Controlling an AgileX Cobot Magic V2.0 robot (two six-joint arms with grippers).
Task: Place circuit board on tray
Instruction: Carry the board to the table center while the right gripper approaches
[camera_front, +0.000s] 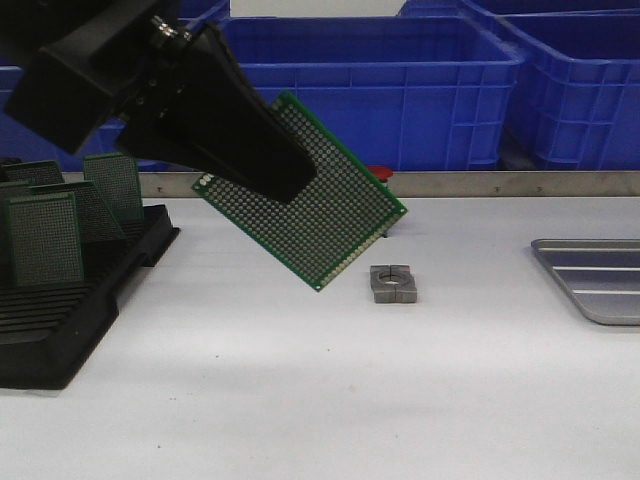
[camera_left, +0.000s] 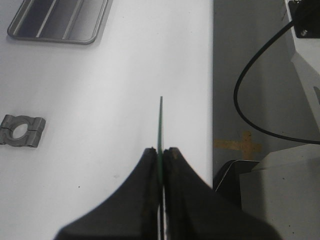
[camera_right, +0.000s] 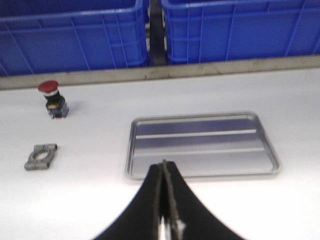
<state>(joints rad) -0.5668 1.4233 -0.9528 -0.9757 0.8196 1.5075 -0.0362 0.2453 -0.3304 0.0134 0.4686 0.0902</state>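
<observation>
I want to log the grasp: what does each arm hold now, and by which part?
The left gripper holds the circuit board by its upper-left edge, jaws clamped on both faces. The right gripper is shut on nothing.

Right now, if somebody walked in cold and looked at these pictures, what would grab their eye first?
Most likely the green circuit board, held tilted in the air above the white table by the left gripper, shut on its edge. Next, the row of deep blue bins along the back. Then the silver tray, empty, at the right of the table, with the right gripper closed in front of it.
</observation>
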